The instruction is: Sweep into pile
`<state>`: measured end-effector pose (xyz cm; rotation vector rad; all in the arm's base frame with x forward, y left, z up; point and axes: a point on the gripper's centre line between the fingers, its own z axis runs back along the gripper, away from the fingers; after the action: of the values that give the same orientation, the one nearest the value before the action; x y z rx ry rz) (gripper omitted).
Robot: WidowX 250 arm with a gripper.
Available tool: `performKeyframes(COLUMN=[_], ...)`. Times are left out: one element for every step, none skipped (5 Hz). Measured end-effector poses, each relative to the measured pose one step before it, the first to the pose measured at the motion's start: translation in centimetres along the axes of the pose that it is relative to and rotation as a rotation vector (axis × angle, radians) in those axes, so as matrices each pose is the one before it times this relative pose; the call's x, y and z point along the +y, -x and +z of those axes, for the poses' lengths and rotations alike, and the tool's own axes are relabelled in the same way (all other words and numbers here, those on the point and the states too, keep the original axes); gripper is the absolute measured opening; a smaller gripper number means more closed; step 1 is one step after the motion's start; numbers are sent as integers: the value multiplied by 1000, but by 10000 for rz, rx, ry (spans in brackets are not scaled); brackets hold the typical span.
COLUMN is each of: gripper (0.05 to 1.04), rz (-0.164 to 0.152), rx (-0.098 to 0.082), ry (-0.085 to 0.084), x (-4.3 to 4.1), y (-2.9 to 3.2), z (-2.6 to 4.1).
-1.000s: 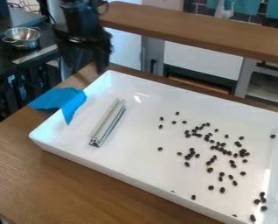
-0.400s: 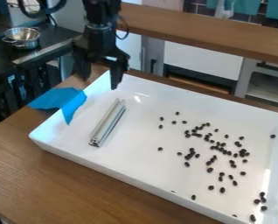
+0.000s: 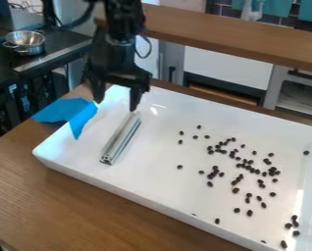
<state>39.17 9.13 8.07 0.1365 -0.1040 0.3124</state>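
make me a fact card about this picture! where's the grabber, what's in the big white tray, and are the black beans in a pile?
gripper: black, open, empty, over the tray's far left corner
tray: white, on a wooden table
metal bar: silver and grooved, lying in the tray's left part
black beans: many, in the tray's right part
pile: no, scattered, with some small clumps
blue sheet: over the tray's left rim
behind, left: metal colander

One white tray [image 3: 152, 186], one metal bar [image 3: 122, 137], one blue sheet [image 3: 65, 110] and one gripper [image 3: 116, 104]; several dozen dark beans [image 3: 235, 190], too closely clustered for an exact count; one metal bowl [image 3: 25, 49], upper left.
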Motion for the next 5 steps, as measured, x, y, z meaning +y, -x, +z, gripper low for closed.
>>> performKeyframes(gripper=[1001, 1001, 1001, 1001, 980], rz=[321, 171, -394, -86, 10], rx=[437, 212, -79, -76, -113], ry=[-392, -21, 513, 62, -72], x=[-898, -155, -618, 634, 45], y=[168, 240, 103, 290, 60], z=[-1505, -591, -571, -1106, -390])
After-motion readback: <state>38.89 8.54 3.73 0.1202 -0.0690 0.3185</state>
